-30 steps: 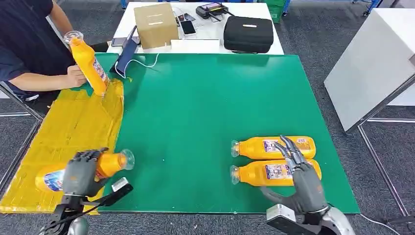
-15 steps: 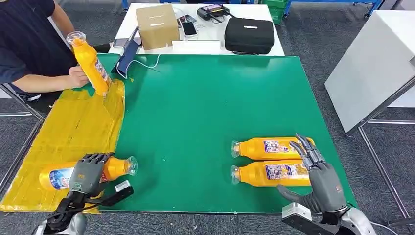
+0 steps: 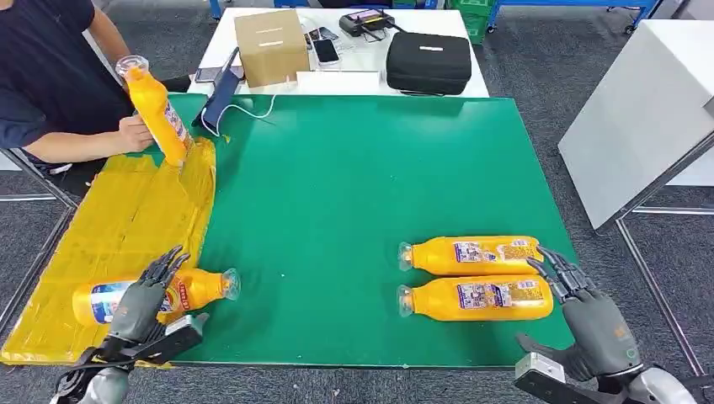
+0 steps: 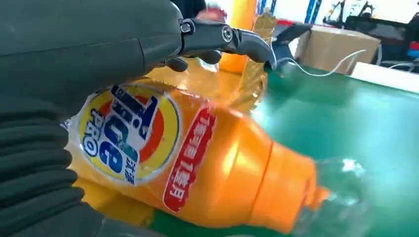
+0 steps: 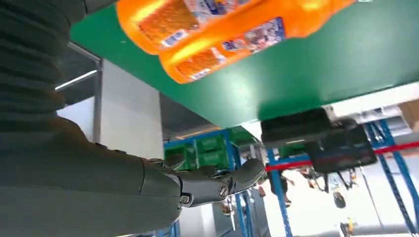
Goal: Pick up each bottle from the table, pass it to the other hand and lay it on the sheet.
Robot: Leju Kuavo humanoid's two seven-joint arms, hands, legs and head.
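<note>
A: From the head view, what lies where?
B: One orange bottle [image 3: 151, 296] lies on its side on the yellow sheet [image 3: 101, 244] at the near left, its cap end over the green table [image 3: 354, 177]. The left hand [image 3: 139, 310] sits just over it, fingers spread, gripping nothing. Two more bottles [image 3: 471, 276] lie side by side at the near right; the right hand [image 3: 594, 316] is just right of them, fingers apart, holding nothing. At the far left a person's hand [image 3: 135, 132] holds a fourth bottle [image 3: 158, 109] upright on the sheet.
A: The left wrist view?
B: The labelled bottle [image 4: 197, 163] lies beside the hand; one finger [image 4: 227, 39] stretches above it.
A: The right wrist view?
B: The pair of bottles [image 5: 222, 34] rests on the green surface, apart from the straight, empty fingers [image 5: 217, 182].
</note>
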